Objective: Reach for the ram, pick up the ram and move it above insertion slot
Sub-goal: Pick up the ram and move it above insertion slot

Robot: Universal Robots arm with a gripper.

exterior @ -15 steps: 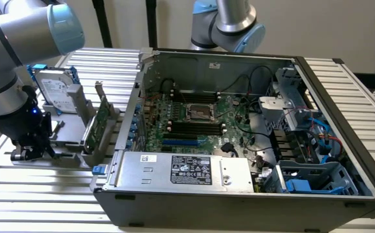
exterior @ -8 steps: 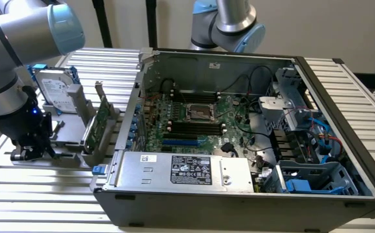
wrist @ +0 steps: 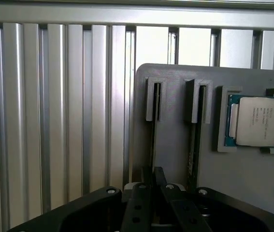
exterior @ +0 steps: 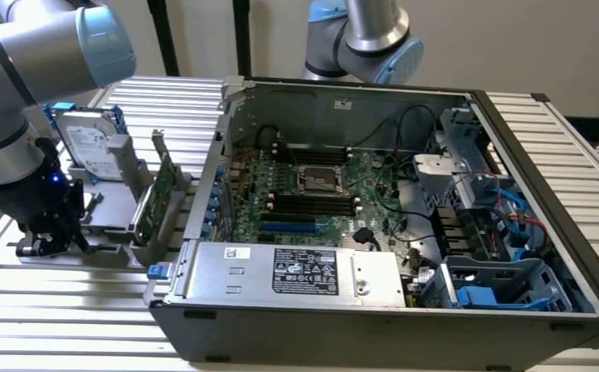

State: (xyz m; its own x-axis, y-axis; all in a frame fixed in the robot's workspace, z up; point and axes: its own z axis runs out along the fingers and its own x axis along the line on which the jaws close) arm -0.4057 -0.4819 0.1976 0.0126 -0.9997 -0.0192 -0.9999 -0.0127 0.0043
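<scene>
The gripper [wrist: 153, 170] is low over a grey holder block [wrist: 175, 135] that lies on the slatted metal table [wrist: 54, 121]. Its two dark fingers are drawn together on the thin edge of the ram [wrist: 153, 125]. The ram stands upright in the holder groove farther from the processor chip [wrist: 255, 121]. A second stick [wrist: 194, 145] sits in the neighbouring groove. In the exterior view the arm works at the exterior view's left of the open computer case [exterior: 382, 101], near a hard drive [exterior: 82, 139] and an expansion card [exterior: 154, 205].
</scene>
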